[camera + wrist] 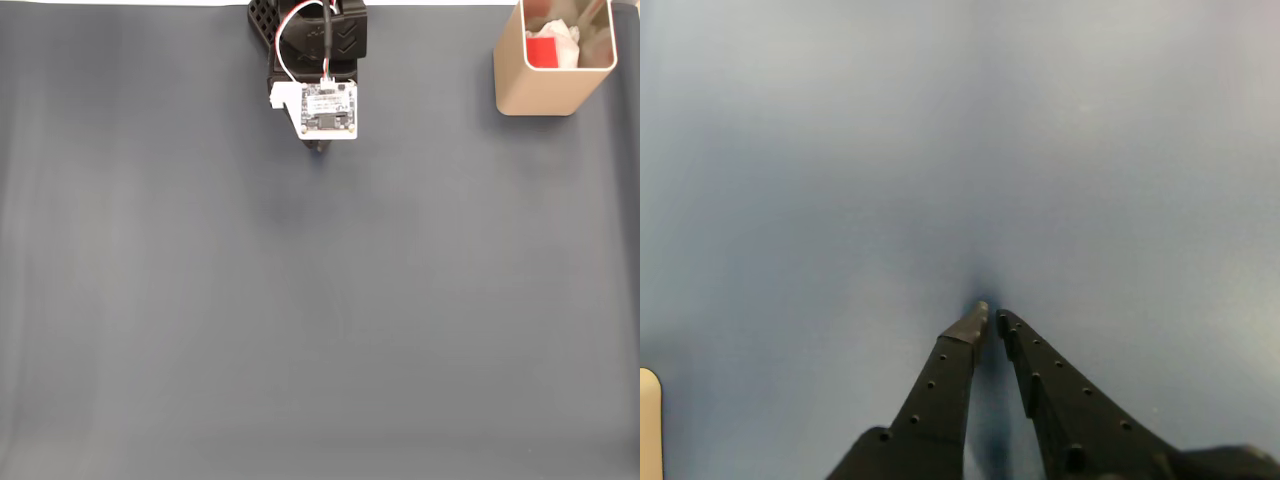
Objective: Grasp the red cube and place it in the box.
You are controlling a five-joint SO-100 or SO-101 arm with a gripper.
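The red cube (541,51) lies inside the tan box (535,90) at the top right of the fixed view, beside crumpled white paper (560,38). The arm sits folded at the top centre, well left of the box, with its white circuit board (327,108) facing up. In the wrist view my gripper (990,318) comes up from the bottom edge, its two black fingers (940,390) nearly touching at the tips, shut with nothing between them, just above the grey-blue mat (960,150).
A grey-blue mat (300,320) covers the whole table. A sliver of a tan object (648,425) shows at the lower left edge of the wrist view.
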